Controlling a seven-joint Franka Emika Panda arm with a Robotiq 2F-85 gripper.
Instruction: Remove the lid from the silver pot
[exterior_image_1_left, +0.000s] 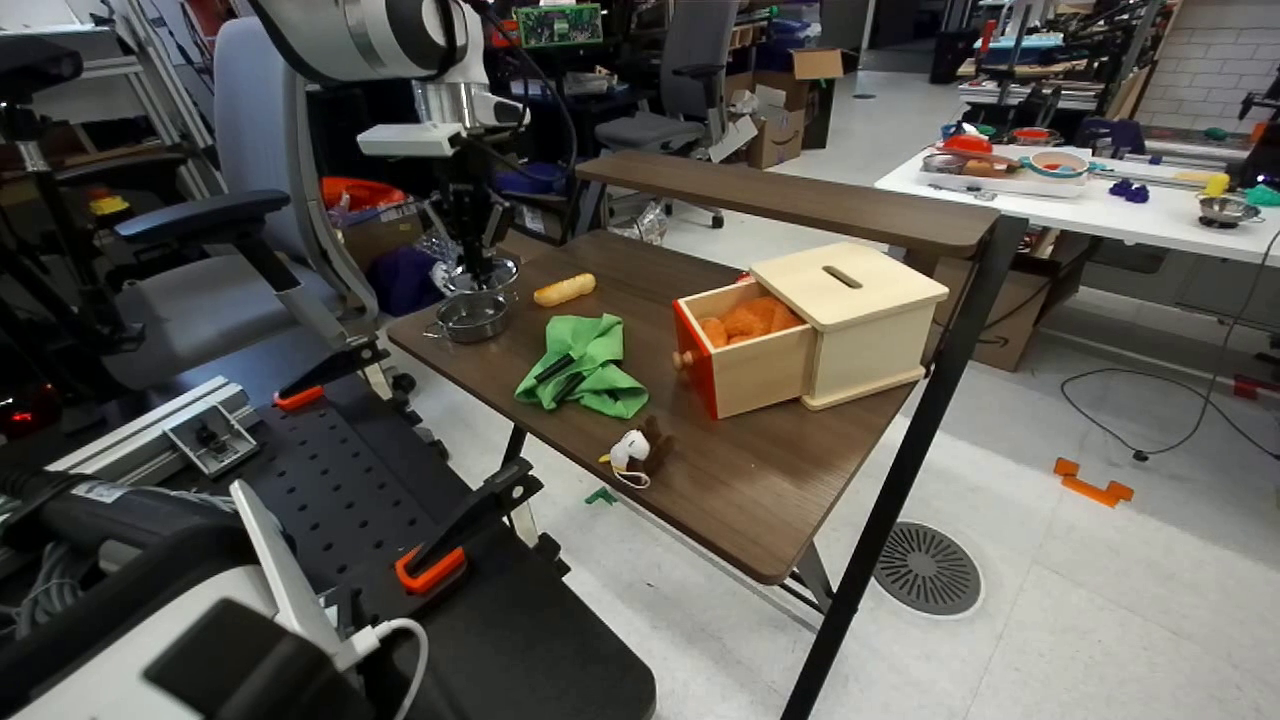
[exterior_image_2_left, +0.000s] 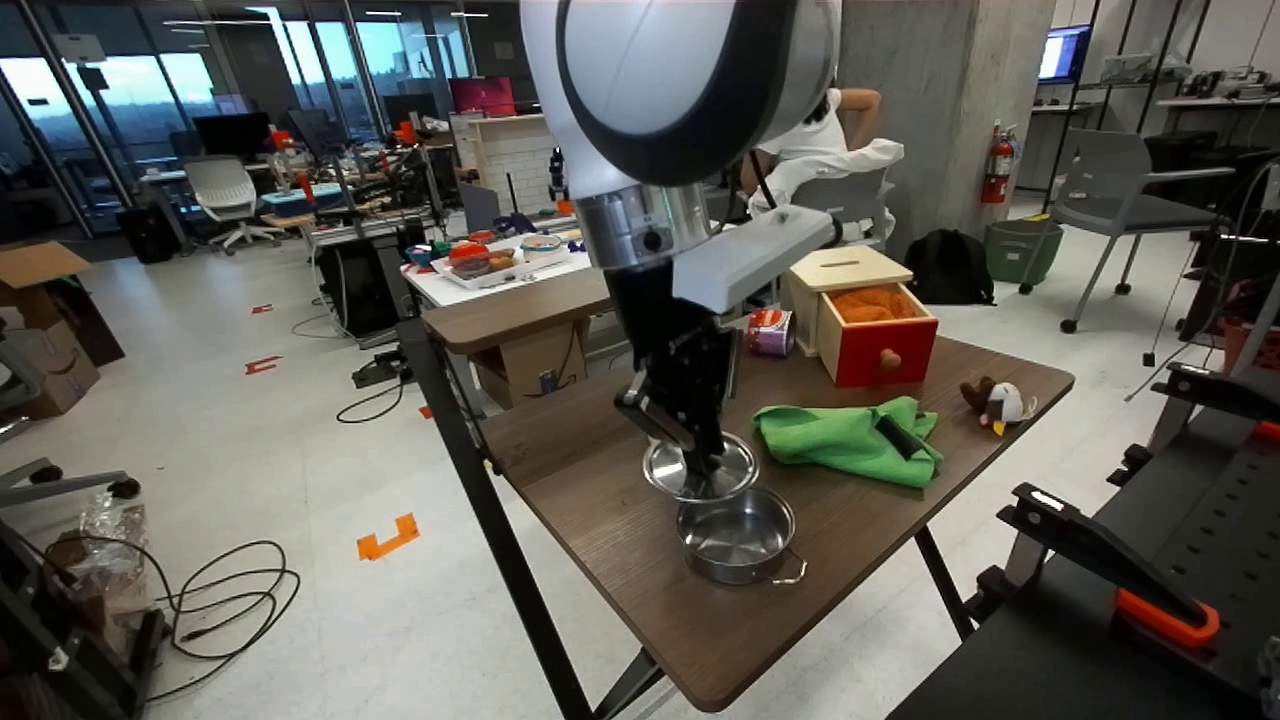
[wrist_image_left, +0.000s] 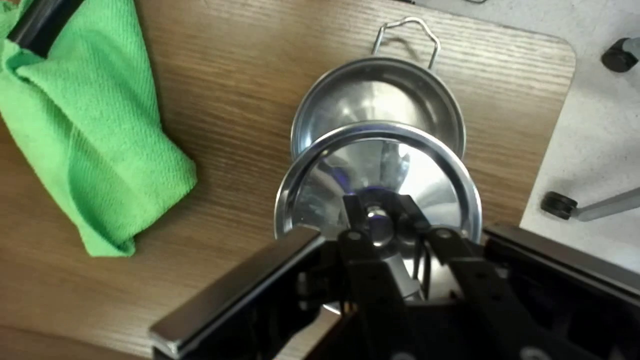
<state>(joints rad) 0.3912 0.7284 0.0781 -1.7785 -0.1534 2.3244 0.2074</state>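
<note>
The silver pot (exterior_image_1_left: 472, 320) is small, low and shiny and stands near a corner of the brown table; it also shows in an exterior view (exterior_image_2_left: 738, 545) with a wire handle out to the side. In the wrist view the pot (wrist_image_left: 375, 95) is uncovered and partly hidden by its lid (wrist_image_left: 435, 182). The lid, also in both exterior views (exterior_image_1_left: 502, 275) (exterior_image_2_left: 738, 468), hangs above the pot, shifted to one side of it. My gripper (wrist_image_left: 380, 212) has its fingers around the lid's round knob; it shows in both exterior views (exterior_image_1_left: 480, 272) (exterior_image_2_left: 705, 468).
A green cloth (exterior_image_1_left: 590, 365) with a black object on it lies near the pot. A yellow bread-like stick (exterior_image_1_left: 565, 290) lies behind it. A wooden box (exterior_image_1_left: 880, 300) with an open red-fronted drawer and a small toy bird (exterior_image_1_left: 632, 452) stand farther along. A can (exterior_image_2_left: 770, 332) is beside the box.
</note>
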